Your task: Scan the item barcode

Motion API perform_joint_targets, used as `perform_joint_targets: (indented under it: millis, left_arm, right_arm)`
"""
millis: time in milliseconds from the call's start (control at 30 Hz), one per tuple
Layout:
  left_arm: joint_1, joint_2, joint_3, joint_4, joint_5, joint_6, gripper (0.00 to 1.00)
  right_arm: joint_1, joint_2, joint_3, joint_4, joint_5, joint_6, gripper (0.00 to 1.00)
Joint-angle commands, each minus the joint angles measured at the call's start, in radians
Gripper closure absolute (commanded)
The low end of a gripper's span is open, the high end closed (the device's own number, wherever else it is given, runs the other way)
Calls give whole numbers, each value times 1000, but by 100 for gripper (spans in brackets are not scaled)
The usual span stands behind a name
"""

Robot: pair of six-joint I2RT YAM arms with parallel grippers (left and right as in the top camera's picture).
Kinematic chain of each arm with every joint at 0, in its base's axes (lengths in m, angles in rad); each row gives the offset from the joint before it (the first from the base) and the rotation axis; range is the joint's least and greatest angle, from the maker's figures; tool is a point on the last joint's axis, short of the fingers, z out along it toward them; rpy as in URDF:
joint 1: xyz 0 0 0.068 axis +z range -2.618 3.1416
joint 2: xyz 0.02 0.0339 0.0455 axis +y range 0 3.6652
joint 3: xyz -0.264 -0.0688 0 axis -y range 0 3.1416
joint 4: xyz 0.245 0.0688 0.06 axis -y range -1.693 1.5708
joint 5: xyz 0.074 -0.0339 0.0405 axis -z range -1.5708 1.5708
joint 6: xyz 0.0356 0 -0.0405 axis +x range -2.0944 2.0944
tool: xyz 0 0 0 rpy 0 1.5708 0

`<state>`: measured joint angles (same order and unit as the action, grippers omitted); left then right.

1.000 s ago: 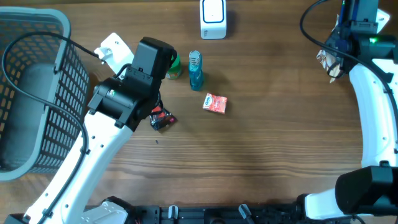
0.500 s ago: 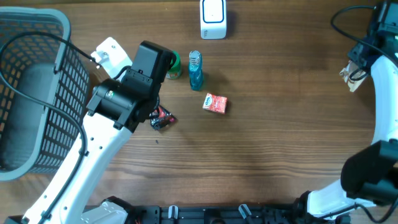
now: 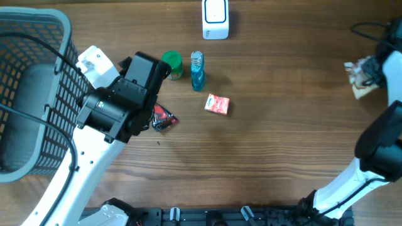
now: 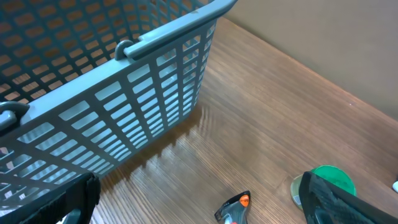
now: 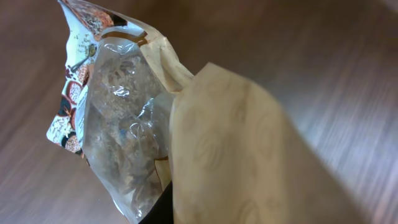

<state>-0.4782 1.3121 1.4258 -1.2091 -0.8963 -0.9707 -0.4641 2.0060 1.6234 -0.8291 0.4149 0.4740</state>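
My right jaws are clenched on the pouch (image 3: 360, 74) at far right, well apart from the scanner (image 3: 215, 19) up top. Left jaws are released. I reckon nothing's scanned yet.

A grey basket (image 3: 25, 14) stands at the table's (image 3: 282, 125) left edge. Near the middle, a green jar (image 3: 171, 64) sits just beside a blue bottle (image 3: 197, 71). A red packet (image 3: 217, 104) and a dark wrapper (image 3: 164, 118) lie nearby, apart.

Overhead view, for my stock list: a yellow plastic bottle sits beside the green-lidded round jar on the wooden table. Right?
No: the plastic bottle beside the green-lidded round jar on the wooden table is blue, not yellow, as the overhead view shows.
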Motion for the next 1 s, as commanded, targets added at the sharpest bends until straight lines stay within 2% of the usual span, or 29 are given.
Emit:
perform_joint_targets:
  millis: [0,33,67,100,167,200,233,267,333,433,500,533,567,600,667,867,933,967]
  left_arm:
    - [-1,-11,-1,0,-40,-3,0]
    - [-1,-11,-1,0,-40,-3,0]
    - [-1,-11,-1,0,-40,-3,0]
    - [-1,-11,-1,-3,-40,-3,0]
    - [-1,-11,-1,-8,-40,-3,0]
    - [-1,-11,-1,-7,-41,-3,0]
    - [-1,-13,-1,-7,-41,-3,0]
    - [-1,-17,-1,-7,-48,-3,0]
    - [-1,-34,-1,-7,-60,-3,0]
    - [-1,-109,-1,11,-66,-2,0]
    - [-1,-165,-1,23,-67,-2,0]
    - [-1,-207,-1,19,-71,-2,0]
    - [-1,-237,-1,10,-70,-2,0]
    - [-1,-273,-1,-5,-70,-2,0]
    - [-1,-336,-1,-31,-62,-3,0]
    - [-1,-446,-1,-148,-21,-3,0]
    - [-1,-447,-1,-172,-16,-3,0]
    - [-1,-447,-1,-174,-16,-3,0]
  right_arm:
    - [-75,13,-2,-1,-7,-29,93]
    - [-87,13,-2,2,-14,-29,92]
    - [-92,13,-2,6,-14,-30,71]
    - [-93,13,-2,10,-13,-33,66]
    - [-93,13,-2,37,-13,-114,61]
    - [-94,13,-2,40,-12,-134,52]
    - [-94,13,-2,39,-12,-147,38]
    - [-94,12,-2,37,-4,-213,1]
    - [-94,2,-2,19,26,-238,0]
    - [-77,-120,-2,-6,-5,-238,0]
    - [-45,-231,-2,-10,-228,-240,0]
    - [-3,-309,-2,-21,-414,-238,0]
    - [22,-339,-2,-23,-490,-238,0]
    - [86,-388,-2,-35,-615,-239,0]
    - [215,-423,-2,-75,-671,-307,0]
    - [713,-391,-2,-138,-633,-674,0]
    - [838,-376,-2,-164,-679,-819,0]
    - [879,-370,-2,-151,-653,-794,0]
